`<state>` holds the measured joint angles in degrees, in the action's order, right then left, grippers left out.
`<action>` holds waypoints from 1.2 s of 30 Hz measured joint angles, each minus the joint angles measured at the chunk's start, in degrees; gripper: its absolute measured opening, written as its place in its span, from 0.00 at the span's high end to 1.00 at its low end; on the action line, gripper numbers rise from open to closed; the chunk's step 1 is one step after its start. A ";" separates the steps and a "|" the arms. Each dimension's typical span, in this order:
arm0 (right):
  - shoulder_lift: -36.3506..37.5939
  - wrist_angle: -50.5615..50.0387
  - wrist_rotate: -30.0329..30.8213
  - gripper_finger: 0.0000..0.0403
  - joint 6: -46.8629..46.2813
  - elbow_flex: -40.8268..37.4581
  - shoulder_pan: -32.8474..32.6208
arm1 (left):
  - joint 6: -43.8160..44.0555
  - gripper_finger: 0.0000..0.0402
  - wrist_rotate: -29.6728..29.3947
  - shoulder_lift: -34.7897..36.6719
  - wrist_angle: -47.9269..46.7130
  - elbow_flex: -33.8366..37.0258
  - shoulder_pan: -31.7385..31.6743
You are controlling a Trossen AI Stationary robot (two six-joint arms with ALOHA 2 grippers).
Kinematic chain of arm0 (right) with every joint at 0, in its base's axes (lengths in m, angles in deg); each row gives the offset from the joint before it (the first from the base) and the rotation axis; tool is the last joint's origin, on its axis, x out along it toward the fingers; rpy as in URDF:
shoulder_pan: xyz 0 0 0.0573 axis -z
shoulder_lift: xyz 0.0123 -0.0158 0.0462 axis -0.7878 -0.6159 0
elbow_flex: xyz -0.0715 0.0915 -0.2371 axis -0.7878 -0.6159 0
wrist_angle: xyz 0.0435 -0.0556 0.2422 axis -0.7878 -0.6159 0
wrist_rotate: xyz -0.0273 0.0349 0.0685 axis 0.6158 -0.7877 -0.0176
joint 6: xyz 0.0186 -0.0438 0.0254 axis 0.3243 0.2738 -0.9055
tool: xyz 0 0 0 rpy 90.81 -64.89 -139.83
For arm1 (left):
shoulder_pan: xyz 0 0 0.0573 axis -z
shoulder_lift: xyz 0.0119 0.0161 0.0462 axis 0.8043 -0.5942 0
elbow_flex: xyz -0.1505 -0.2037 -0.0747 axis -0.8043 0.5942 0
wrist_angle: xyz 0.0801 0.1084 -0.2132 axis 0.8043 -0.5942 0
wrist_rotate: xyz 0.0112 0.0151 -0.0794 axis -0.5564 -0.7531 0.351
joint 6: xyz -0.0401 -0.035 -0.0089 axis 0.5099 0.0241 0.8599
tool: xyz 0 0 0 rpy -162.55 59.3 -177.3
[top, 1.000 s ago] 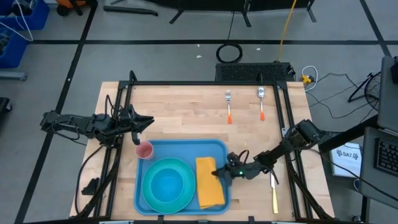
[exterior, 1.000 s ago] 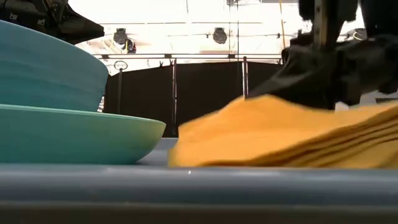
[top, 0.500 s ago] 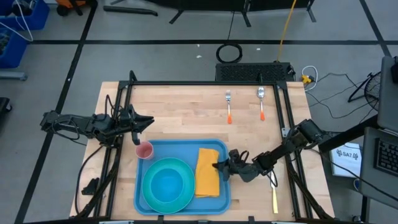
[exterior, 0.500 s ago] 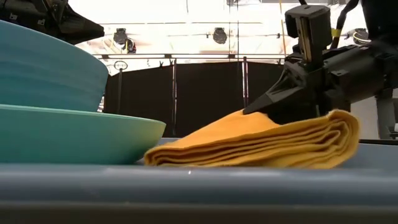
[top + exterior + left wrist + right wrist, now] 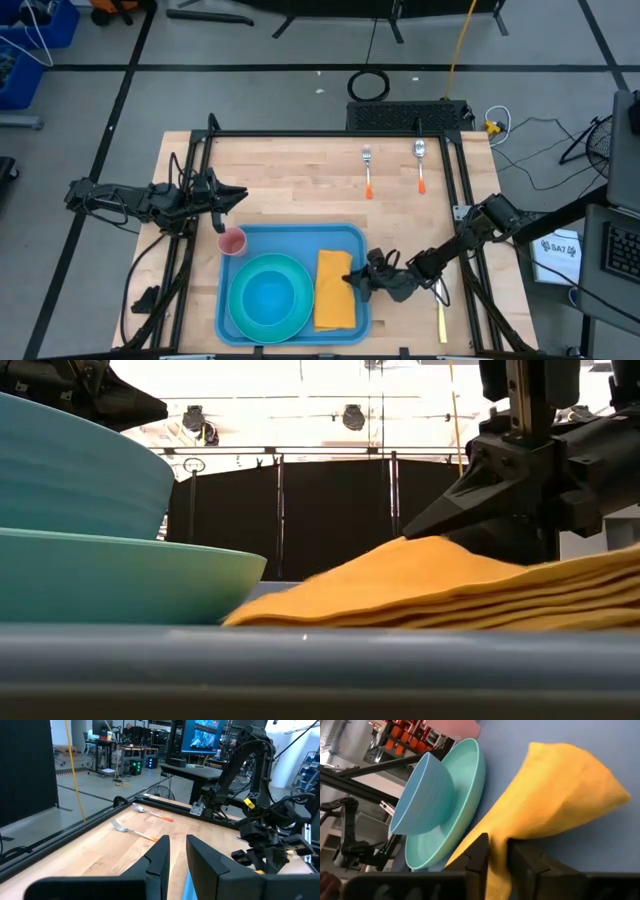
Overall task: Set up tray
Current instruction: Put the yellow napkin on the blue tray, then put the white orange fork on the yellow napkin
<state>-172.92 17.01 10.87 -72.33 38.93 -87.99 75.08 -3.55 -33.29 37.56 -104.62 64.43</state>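
folded orange napkin under right gripper, bowl on plate

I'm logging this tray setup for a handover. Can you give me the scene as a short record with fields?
Tray: large flat light-blue plastic tray on the wooden table
In tray: round teal plate with blue bowl; folded yellow-orange cloth napkin
Right claw: opening at napkin edge
Left claw: beside tray, partly open, empty
Outside tray: orange-handled fork, orange-handled spoon

grey floor, black curtain, ceiling lights.
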 joint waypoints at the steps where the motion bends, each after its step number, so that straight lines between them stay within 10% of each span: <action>1: 0.00 -0.34 0.00 0.83 -0.08 0.00 0.04 | 0.10 0.83 0.02 -0.01 0.00 -0.01 0.00; 13: 2.75 -3.94 4.28 0.67 3.69 -0.09 1.11 | 0.49 0.83 1.46 -0.02 0.02 -0.01 -0.01; 21: 13.05 -25.57 7.15 0.71 2.44 -0.26 1.40 | 0.65 0.83 1.46 -0.02 -0.43 -0.02 0.00; 36: 30.79 -23.61 13.54 0.72 40.98 -0.15 3.57 | 1.06 0.83 0.92 -0.02 -0.88 -0.02 -0.01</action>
<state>-142.12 -6.60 24.41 -31.35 38.77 -84.43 76.14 -2.63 -33.30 36.68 -104.64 64.42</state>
